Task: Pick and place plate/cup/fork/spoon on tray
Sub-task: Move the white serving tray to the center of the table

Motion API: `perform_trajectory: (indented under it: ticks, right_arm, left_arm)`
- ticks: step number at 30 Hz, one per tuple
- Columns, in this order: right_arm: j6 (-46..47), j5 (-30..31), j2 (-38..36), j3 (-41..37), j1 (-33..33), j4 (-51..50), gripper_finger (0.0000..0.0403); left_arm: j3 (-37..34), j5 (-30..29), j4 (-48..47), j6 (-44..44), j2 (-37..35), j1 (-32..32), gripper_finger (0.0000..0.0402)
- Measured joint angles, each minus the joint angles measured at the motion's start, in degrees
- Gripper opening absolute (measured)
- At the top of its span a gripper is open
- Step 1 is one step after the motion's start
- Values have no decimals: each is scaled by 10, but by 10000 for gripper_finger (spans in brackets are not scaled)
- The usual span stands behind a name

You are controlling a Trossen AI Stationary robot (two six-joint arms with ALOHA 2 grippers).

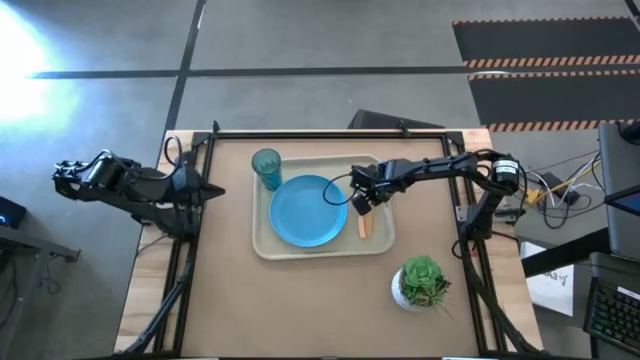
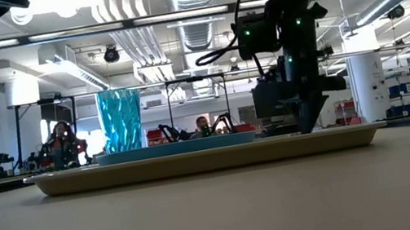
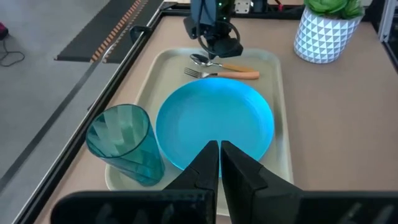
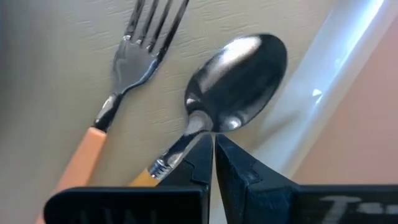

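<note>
Right gripper [image 4: 212,149] is down low over the tray [image 1: 262,240], jaws pinched together right on the neck of the spoon [image 4: 239,78], just where the bowl narrows to the stem. From the wrist view I can't tell whether it truly has the stem clamped or is only touching it with nothing between the pads. The fork [image 4: 134,59] lies just beside the spoon, both orange handles running the same way along the tray's edge. Next to them sits the plate [image 1: 305,211], and the cup [image 1: 266,166] stands upright in the tray's far corner. So all four pieces look to be on the tray already.

Left gripper [image 3: 219,163] is closed on nothing, held high over the table's left edge.

The risk now: if that stem is pinched, a lift could drag the spoon back up or flick it against the fork. A sideways pull could nudge both under the plate's rim.

Beyond the tray, plain brown tabletop, a potted plant [image 1: 422,282] near the front right corner. Behind, a bright workshop, people seated far off.
</note>
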Motion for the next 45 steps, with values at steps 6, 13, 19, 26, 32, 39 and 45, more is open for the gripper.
perform_trajectory:
  ticks: [6, 13, 19, 26, 32, 39, 45]
  right_arm:
    - [-32, -1, 0, 0, -22, -4, 8]
    - [-51, -2, -1, 0, -29, -4, 8]
    - [-45, -2, -1, 0, -28, -3, 8]
    - [-45, 23, -1, 1, -30, -14, 8]
    - [-54, 33, -1, 1, -35, -19, 8]
    - [-57, 56, -1, 1, -34, -18, 8]
    - [-44, 58, -1, 1, -32, -15, 8]
  left_arm:
    - [0, -15, 0, 0, 0, 0, 0]
    - [-1, -20, 0, -1, 0, 0, 0]
    - [0, -32, 1, -1, 0, 0, 0]
    - [-1, -32, 0, -1, 0, 0, 0]
    - [-1, -32, 0, -1, -3, 0, 0]
    - [-2, -32, 0, -1, -4, 0, 0]
    - [-2, -32, 0, -1, -4, 0, 0]
